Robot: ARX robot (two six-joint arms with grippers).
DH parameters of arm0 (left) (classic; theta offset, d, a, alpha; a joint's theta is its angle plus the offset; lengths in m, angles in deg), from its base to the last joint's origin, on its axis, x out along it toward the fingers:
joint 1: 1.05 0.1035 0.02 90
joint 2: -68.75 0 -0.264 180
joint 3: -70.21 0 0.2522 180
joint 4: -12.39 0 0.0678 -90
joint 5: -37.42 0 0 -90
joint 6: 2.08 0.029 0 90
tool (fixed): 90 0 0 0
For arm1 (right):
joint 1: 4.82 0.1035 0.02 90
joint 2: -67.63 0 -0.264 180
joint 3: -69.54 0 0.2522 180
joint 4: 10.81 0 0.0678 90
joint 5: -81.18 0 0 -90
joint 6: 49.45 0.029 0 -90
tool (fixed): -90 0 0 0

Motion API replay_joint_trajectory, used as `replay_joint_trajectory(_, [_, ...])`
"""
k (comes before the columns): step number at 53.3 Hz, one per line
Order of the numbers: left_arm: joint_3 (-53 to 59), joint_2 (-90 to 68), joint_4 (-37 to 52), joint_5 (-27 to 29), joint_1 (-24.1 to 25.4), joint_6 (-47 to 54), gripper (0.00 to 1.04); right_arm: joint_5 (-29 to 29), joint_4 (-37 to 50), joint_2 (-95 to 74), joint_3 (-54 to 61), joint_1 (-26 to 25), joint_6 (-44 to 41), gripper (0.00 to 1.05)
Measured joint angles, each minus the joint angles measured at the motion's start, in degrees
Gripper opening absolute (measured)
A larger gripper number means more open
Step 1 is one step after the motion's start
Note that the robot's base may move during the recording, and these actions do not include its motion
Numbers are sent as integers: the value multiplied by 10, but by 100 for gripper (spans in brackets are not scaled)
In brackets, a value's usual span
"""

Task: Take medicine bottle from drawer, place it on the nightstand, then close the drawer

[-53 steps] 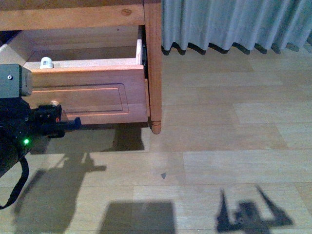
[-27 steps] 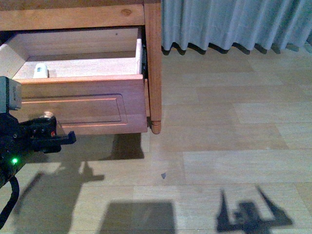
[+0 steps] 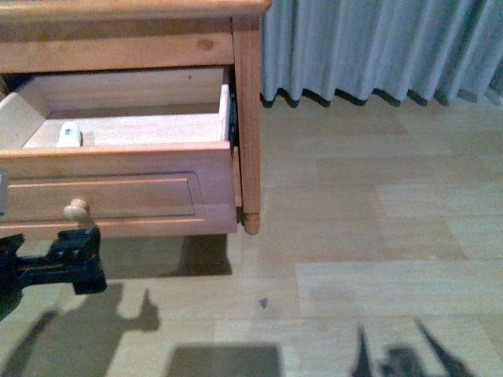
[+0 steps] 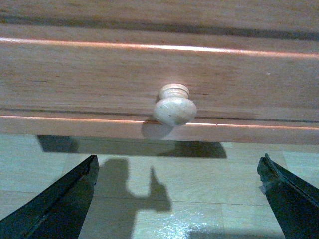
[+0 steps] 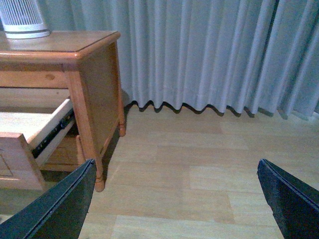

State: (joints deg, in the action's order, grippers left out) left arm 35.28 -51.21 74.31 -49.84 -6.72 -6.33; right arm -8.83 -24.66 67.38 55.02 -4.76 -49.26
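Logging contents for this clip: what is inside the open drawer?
A medicine bottle sits in the drawer, on its pale floor toward the left front. The rest of the visible floor is bare; the strip right behind the front panel is hidden.

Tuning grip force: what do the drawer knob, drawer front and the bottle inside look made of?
Knob: pale turned wood, matte, faint grain; looks unvarnished. Drawer front: honey-brown wood, probably varnished, grain and shiny highlights along panel edges. Medicine bottle: likely white plastic, smooth; too small to confirm.
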Motion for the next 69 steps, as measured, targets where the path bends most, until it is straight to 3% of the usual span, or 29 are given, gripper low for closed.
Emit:
replay_joint_trajectory(9, [45,131,-102,-46,35,-2,98,0,0,0,0,0,0,98])
replay_joint_trajectory(29, [66,644,-539,-165,75,-14,98,0,0,0,0,0,0,98])
replay_joint_trajectory(33, [91,749,-509,-79,63,11,86,0,0,0,0,0,0,98])
replay_joint_trajectory(37, [104,853,-555,-35,60,23,74,0,0,0,0,0,0,98])
replay_joint_trajectory(52, [153,979,-596,-27,58,35,24,0,0,0,0,0,0,98])
replay_joint_trajectory(57, [164,1004,-606,-29,58,35,2,2,0,0,0,0,0,98])
replay_joint_trajectory(69, [183,1048,-633,-28,57,38,3,2,0,0,0,0,0,98])
